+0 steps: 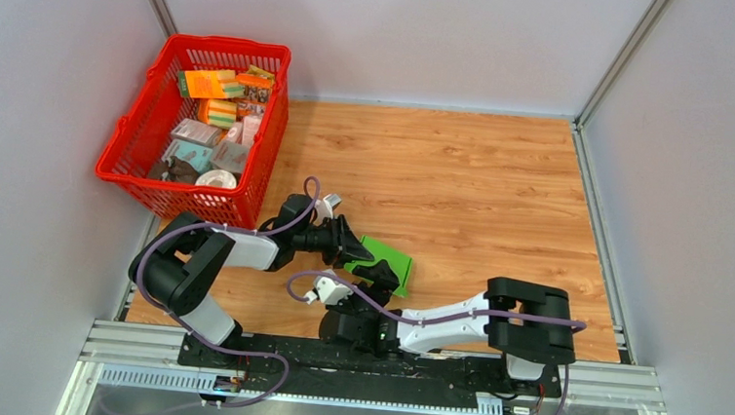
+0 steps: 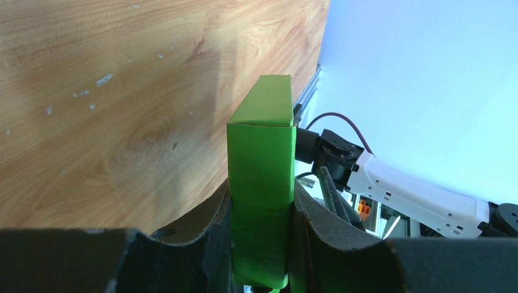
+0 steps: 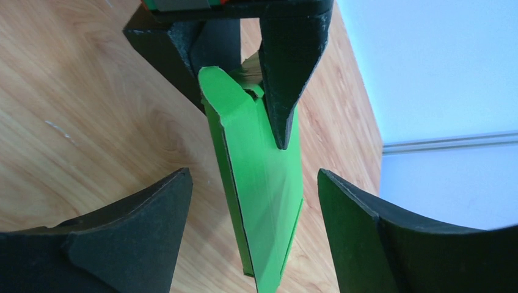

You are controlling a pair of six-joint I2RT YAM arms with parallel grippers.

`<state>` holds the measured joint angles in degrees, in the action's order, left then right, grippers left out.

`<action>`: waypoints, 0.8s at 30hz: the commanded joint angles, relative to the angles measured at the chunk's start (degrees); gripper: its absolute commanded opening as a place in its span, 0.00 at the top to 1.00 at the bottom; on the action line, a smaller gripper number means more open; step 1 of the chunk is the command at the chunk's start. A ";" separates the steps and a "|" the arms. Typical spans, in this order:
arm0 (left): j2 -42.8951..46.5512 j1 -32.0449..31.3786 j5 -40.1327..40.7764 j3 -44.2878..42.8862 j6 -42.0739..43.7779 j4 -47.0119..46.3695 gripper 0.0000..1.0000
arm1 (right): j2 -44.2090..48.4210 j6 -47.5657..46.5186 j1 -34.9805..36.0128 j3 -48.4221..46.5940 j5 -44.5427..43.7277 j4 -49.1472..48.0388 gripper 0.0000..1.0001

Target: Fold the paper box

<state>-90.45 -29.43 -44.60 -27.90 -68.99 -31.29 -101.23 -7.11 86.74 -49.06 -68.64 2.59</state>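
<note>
Left wrist view: my left pincer (image 2: 262, 194) clamped on the paper box (image 2: 259, 146), over the table (image 2: 91, 122). My right pincer (image 3: 253, 176): apart, straddling its end. Hazard: closing askew would likely crumple the thin card.

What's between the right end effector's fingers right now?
The paper box, clear of both fingers of the open right end effector; the left end effector clamps its far end. Shows in the right wrist view.

No legible text in any view.
We see print on the packages (image 1: 216, 109) in the red basket (image 1: 134, 131), too small to read — the paper box (image 2: 261, 183) shows us plain green card.
</note>
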 commanded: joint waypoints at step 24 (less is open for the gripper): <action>11.50 3.24 -2.60 5.32 -5.73 -4.78 0.32 | 1.20 0.87 -1.57 1.60 -17.58 -3.39 0.67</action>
<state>-84.86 -28.03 -45.84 -22.98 -75.33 -39.90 -102.02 -8.86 85.69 -47.88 -79.00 -2.17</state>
